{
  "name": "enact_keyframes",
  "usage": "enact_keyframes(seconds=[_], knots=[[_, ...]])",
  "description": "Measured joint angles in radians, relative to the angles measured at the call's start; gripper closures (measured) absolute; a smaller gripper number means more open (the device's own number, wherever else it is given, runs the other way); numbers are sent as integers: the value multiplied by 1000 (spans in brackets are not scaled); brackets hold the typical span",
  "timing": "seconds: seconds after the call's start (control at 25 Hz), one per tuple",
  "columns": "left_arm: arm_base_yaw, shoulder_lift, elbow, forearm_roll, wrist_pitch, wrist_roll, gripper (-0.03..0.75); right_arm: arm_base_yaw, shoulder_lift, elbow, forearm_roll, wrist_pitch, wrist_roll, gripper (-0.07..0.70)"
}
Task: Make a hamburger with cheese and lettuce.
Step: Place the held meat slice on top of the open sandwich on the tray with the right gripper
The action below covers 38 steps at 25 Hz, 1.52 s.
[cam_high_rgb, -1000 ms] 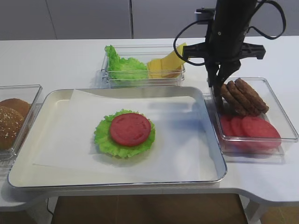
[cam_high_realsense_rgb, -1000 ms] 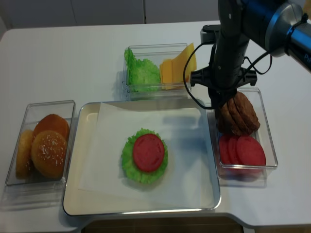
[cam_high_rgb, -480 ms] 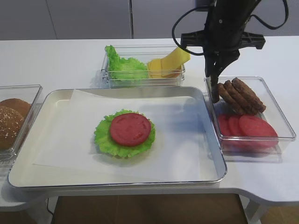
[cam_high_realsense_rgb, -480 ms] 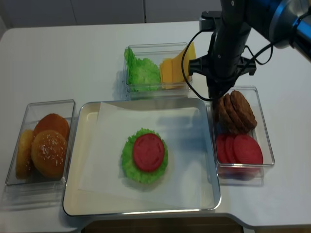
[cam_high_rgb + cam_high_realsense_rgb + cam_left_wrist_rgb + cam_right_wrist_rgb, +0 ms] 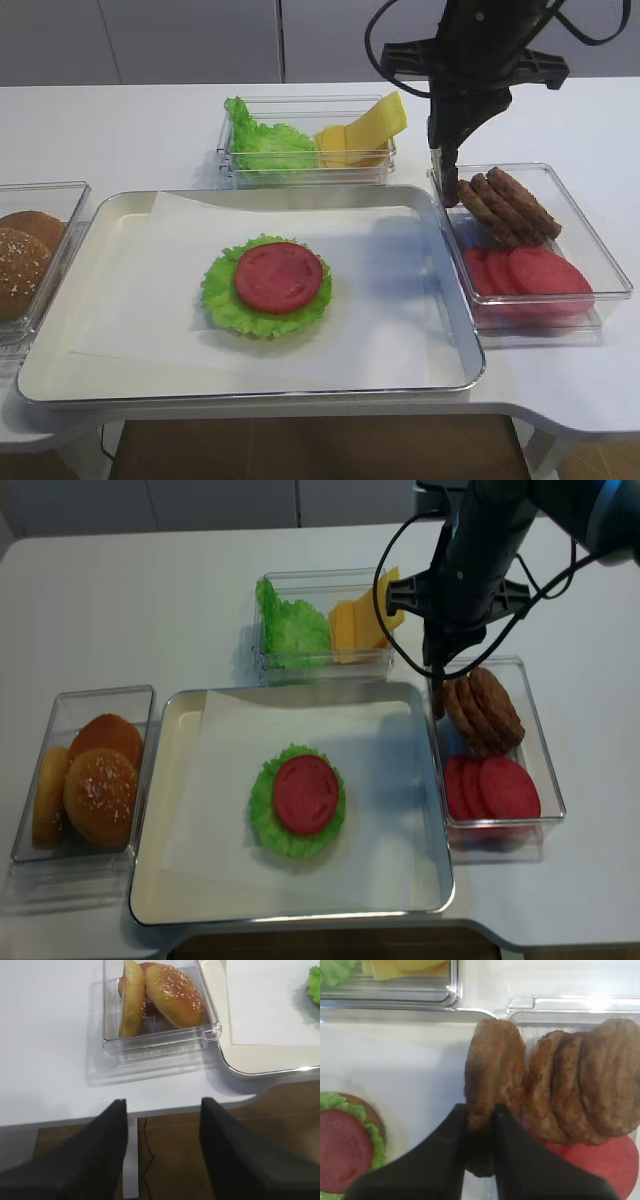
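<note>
The hamburger lies on white paper in the middle of the metal tray: a bun base with frilly green lettuce and a red tomato slice on top. Cheese slices lean in the back box beside more green leaves. My right gripper is shut on a brown patty, held on edge above the left rim of the patty box, between box and tray. My left gripper hangs open and holds nothing, over the table's front edge near the buns.
Three more patties and tomato slices fill the right-hand box. Sesame buns sit in a clear box left of the tray. The right arm and its cables tower over the back right.
The right gripper has risen and drifted slightly left, lifting one patty away from the row in the box. The left gripper has not moved.
</note>
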Motion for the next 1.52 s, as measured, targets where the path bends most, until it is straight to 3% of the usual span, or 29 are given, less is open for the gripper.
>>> enact_keyframes(seconds=[0.64, 1.04, 1.52], knots=[[0, 0, 0, 0, 0, 0, 363, 11, -66, -2, 51, 2, -26, 502], [0, 0, 0, 0, 0, 0, 363, 173, -77, -2, -1, 2, -19, 503], [0, 0, 0, 0, 0, 0, 363, 226, -50, -2, -11, 3, -18, 503]])
